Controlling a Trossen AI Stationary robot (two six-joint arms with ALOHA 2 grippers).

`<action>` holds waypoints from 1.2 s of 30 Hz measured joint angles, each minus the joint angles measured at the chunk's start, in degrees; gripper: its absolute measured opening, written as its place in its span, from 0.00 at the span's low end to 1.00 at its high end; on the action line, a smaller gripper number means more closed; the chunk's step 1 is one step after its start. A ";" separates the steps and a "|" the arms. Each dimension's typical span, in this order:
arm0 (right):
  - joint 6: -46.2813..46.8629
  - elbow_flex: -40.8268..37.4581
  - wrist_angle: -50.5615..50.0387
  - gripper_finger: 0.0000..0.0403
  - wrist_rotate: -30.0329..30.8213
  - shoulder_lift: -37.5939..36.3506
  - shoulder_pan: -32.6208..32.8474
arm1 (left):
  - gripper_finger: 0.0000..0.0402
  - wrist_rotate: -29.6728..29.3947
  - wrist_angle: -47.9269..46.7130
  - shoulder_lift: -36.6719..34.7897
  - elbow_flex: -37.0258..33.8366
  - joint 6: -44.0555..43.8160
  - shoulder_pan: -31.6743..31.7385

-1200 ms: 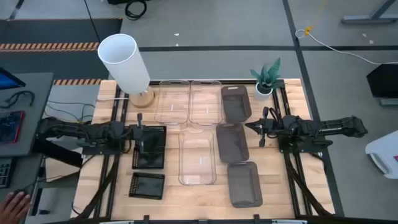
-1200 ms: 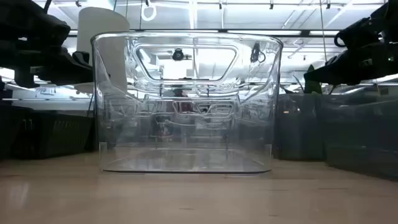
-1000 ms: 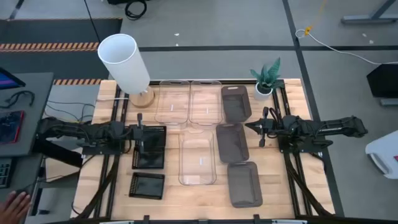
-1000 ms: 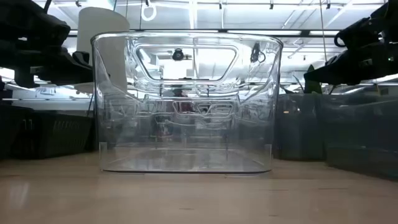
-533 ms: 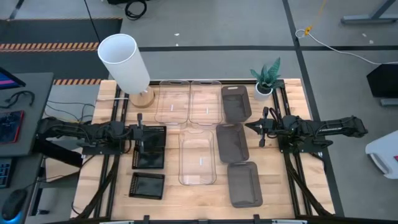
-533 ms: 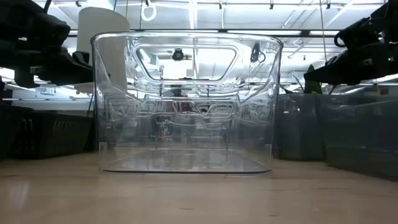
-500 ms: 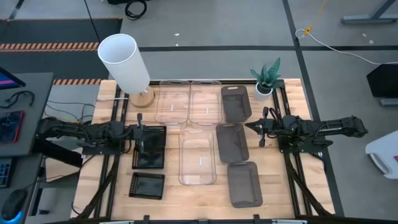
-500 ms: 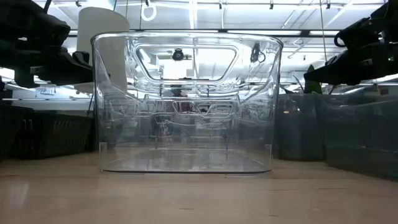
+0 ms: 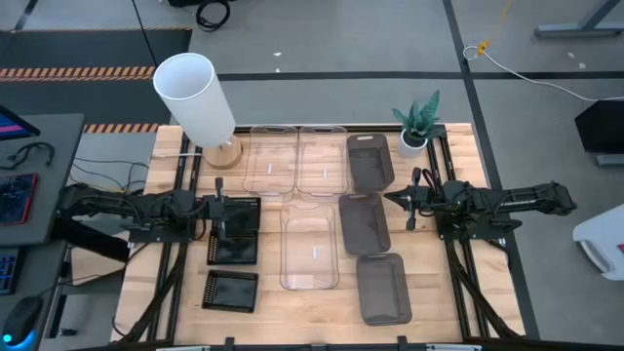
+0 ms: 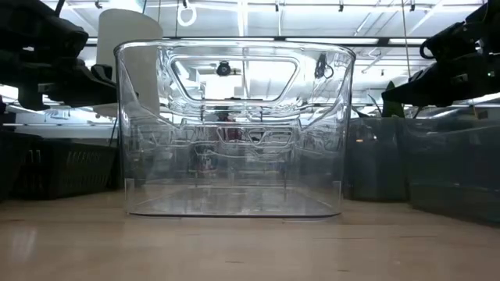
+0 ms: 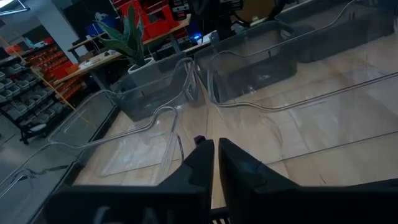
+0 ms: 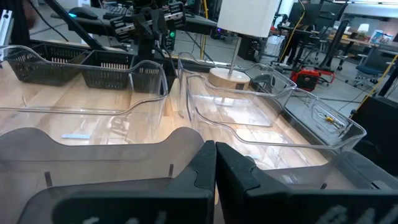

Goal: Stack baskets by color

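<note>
High view: the wooden tabletop (image 9: 156, 292) carries three clear baskets, two side by side at the far edge (image 9: 270, 162) (image 9: 323, 161) and one nearer the middle (image 9: 310, 248); three smoky grey baskets (image 9: 370, 163) (image 9: 365, 223) (image 9: 383, 289) lie in a column to their right, and three black grid baskets (image 9: 234, 231) (image 9: 231, 291) lie to their left. A white lamp (image 9: 195, 97) and a small potted plant (image 9: 417, 125) stand at the far corners. The left gripper (image 9: 220, 209) hangs over the farthest black grid basket, the right gripper (image 9: 392, 199) beside the middle grey basket; neither holds anything. Low view: the near clear basket (image 10: 233, 129) fills the centre, unstacked, with dark arms above on both sides. Left wrist view: the left gripper's jaws are clenched together on nothing, above a clear basket (image 11: 124, 134). Right wrist view: the right gripper's jaws are likewise clenched and empty, over a grey basket's rim (image 12: 93, 149).
</note>
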 joint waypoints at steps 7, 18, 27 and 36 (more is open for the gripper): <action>0.01 0.00 0.00 0.03 0.00 -0.02 0.00 | 0.07 -0.01 -0.01 0.00 -0.02 -0.01 0.01; 0.00 0.00 -0.01 0.03 0.00 -0.02 0.00 | 0.08 0.00 -0.01 0.00 0.00 -0.02 0.00; 0.01 0.00 0.00 0.03 0.01 0.00 0.01 | 0.08 0.00 -0.01 0.02 -0.02 -0.02 -0.01; 0.01 0.00 0.00 0.03 0.01 -0.01 0.00 | 0.07 -0.02 -0.01 0.00 -0.02 -0.02 -0.01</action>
